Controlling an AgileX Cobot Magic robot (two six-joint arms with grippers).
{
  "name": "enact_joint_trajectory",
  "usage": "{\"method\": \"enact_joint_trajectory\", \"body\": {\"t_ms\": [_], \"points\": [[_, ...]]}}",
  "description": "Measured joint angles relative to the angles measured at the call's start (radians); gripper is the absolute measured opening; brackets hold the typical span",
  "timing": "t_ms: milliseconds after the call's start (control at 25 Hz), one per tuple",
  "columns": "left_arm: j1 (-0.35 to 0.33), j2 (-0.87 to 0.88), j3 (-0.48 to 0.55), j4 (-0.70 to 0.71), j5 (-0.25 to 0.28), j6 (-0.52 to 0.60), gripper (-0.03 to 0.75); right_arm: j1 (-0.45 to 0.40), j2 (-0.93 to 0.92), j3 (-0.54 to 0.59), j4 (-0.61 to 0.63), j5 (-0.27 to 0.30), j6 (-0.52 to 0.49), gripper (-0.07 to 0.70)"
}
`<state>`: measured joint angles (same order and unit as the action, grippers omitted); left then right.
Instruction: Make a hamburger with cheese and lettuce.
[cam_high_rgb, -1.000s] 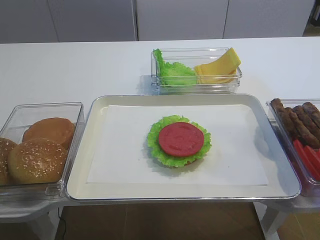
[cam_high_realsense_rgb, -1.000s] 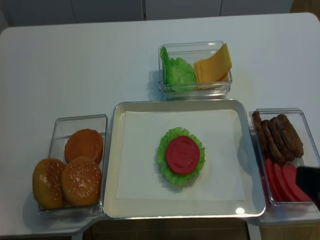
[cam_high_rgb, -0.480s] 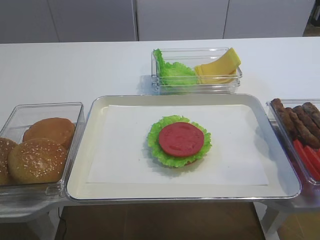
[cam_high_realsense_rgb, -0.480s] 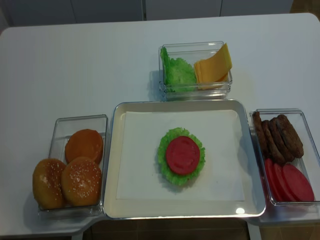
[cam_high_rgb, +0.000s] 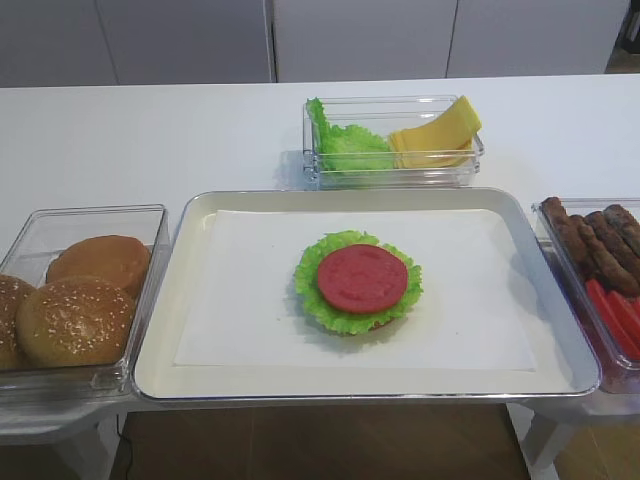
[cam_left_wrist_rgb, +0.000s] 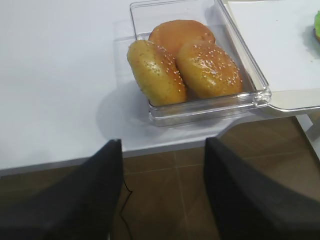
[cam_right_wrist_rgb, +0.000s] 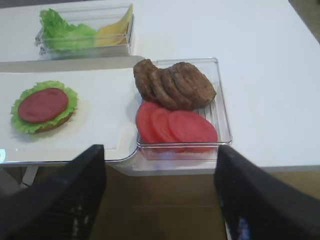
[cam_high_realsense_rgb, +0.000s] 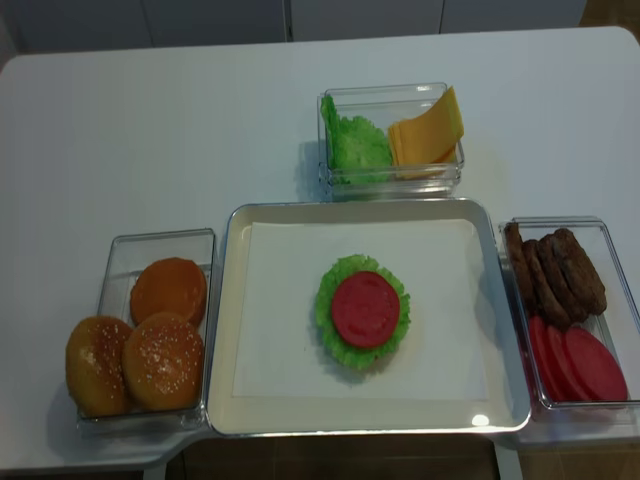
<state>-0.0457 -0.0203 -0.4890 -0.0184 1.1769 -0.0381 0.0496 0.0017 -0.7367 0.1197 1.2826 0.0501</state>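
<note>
The hamburger (cam_high_rgb: 358, 282) (cam_high_realsense_rgb: 363, 312) lies in the middle of the paper-lined tray (cam_high_rgb: 200, 375). It is a low stack with a frilly green leaf rim and a red tomato slice on top. Spare lettuce (cam_high_rgb: 345, 140) and cheese slices (cam_high_rgb: 440, 135) share a clear box behind the tray. In the right wrist view my right gripper (cam_right_wrist_rgb: 160, 200) hangs open and empty off the table's front edge, below the tomato box, with the hamburger (cam_right_wrist_rgb: 44, 106) far to its left. My left gripper (cam_left_wrist_rgb: 162, 195) is open and empty off the front edge below the bun box. Neither gripper shows in the high views.
A clear box with sesame buns (cam_high_rgb: 75, 320) (cam_left_wrist_rgb: 207, 67) stands left of the tray. On the right, another box holds brown patties (cam_high_realsense_rgb: 555, 270) (cam_right_wrist_rgb: 172, 82) and red tomato slices (cam_high_realsense_rgb: 580, 362) (cam_right_wrist_rgb: 177, 127). The floor lies beyond the table's front edge (cam_left_wrist_rgb: 65, 160).
A second ago the right gripper's dark tip showed over the tomato slices at the overhead view's right edge. It has since drawn back out of that view. Nothing on the table moved.
</note>
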Motion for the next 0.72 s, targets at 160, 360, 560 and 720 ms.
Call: {"method": "enact_joint_trajectory", "body": {"t_ms": [160,360,560,720], "points": [[0.0,0.0,0.0,0.0,0.0,0.0,0.387,0.0,-0.023,0.018,-0.001,0.002,0.006,0.512],[0.0,0.0,0.0,0.0,0.0,0.0,0.387,0.0,-0.025,0.097,-0.016,0.002,0.016,0.512],[0.0,0.0,0.0,0.0,0.0,0.0,0.387,0.0,-0.025,0.18,-0.038,0.0,0.018,0.512],[0.0,0.0,0.0,0.0,0.0,0.0,0.387,0.0,-0.025,0.208,-0.046,-0.05,0.018,0.512]]}}
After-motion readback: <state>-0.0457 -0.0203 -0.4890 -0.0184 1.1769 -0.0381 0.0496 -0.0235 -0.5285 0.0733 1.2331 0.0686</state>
